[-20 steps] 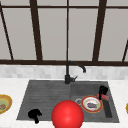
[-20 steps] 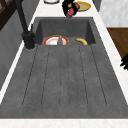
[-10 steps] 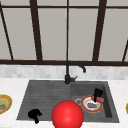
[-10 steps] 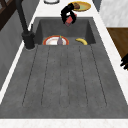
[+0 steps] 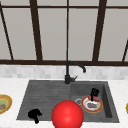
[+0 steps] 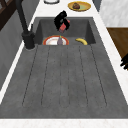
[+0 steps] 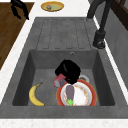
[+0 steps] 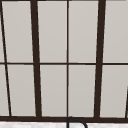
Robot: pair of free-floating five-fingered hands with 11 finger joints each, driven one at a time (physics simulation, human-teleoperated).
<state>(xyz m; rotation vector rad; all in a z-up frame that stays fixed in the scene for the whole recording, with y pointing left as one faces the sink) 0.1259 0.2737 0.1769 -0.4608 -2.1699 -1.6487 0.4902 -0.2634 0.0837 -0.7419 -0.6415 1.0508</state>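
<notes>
Right now the right hand (image 5: 94,93) is down in the sink basin (image 7: 45,62), just above the red-rimmed plate (image 5: 86,108), w/ fingers curled round a small red block (image 7: 59,82); left side view shows the same hand (image 6: 60,20) w/ the red block (image 6: 64,27) hanging under it, above the plate (image 6: 51,41). From the right side view the hand (image 7: 68,70) sits at the plate's (image 7: 88,96) back-left edge, block just beside the rim; can't tell if block touches the plate. On the plate lies a purple eggplant (image 7: 70,93) w/ green stem toward the near edge, also seen in front view (image 5: 93,105) & left side view (image 6: 60,41). A banana (image 7: 35,95) lies on the basin floor, apart from the plate, on the side away from the faucet (image 7: 100,27). Left hand (image 5: 34,114) hangs at the front-left corner of the drainboard (image 5: 45,96), fingers loosely curled, holding nothing; it's off the counter edge in the side views (image 7: 18,7) (image 6: 125,62). A big red ball (image 5: 67,115) sits front-center in front view. A yellow dish (image 7: 52,5) w/ food rests on the counter beyond the drainboard. Window panes (image 8: 52,32) w/ dark bars are behind the faucet.
</notes>
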